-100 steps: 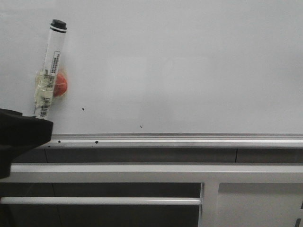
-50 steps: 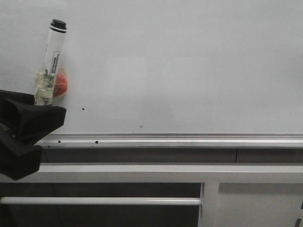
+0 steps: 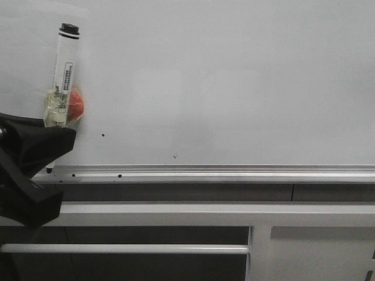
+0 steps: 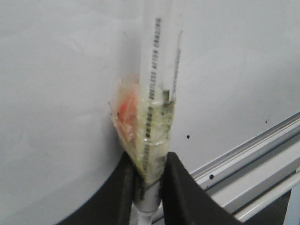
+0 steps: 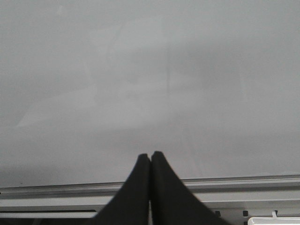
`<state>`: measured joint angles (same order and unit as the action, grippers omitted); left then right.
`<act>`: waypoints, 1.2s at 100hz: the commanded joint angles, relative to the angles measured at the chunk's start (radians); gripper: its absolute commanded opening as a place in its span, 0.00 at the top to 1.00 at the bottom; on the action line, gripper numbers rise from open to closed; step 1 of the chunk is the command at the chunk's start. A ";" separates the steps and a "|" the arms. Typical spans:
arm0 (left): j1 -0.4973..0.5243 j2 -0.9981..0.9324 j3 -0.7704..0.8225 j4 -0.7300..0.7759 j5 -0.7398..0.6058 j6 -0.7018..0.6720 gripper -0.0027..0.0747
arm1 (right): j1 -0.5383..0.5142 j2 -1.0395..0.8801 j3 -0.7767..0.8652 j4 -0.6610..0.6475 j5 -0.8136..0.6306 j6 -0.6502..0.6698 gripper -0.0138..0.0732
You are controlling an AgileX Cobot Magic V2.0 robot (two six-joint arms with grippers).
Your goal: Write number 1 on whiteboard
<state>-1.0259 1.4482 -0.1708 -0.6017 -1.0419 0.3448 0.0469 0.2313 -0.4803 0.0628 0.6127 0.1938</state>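
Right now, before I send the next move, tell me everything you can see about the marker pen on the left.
The marker pen is a slim clear-and-white tube with a black end at the top and a printed barcode label down its side. Yellowish tape wraps its lower body, binding a small orange-red piece beside it. It stands near-upright, slightly tilted, against the whiteboard. The left gripper is shut on its lower end; the wrist view shows both fingers pressed against the taped part. Its tip is hidden.

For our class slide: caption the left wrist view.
Left gripper shut on a taped marker, over the blank whiteboard.
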 commanded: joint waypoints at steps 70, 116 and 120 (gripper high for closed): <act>-0.008 -0.075 -0.291 0.159 0.467 0.576 0.99 | 0.545 0.468 -0.188 0.051 0.037 -0.487 0.74; -0.034 -0.156 -0.370 0.165 0.648 0.725 0.99 | 0.678 0.631 -0.315 0.093 -0.055 -0.539 0.32; -0.035 -0.156 -0.378 0.165 0.651 0.725 0.99 | 0.701 0.649 -0.317 0.091 -0.071 -0.542 0.33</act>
<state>-1.0493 1.3224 -0.5021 -0.4389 -0.3494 1.0608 0.7052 0.8529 -0.7609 0.1458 0.6349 -0.3134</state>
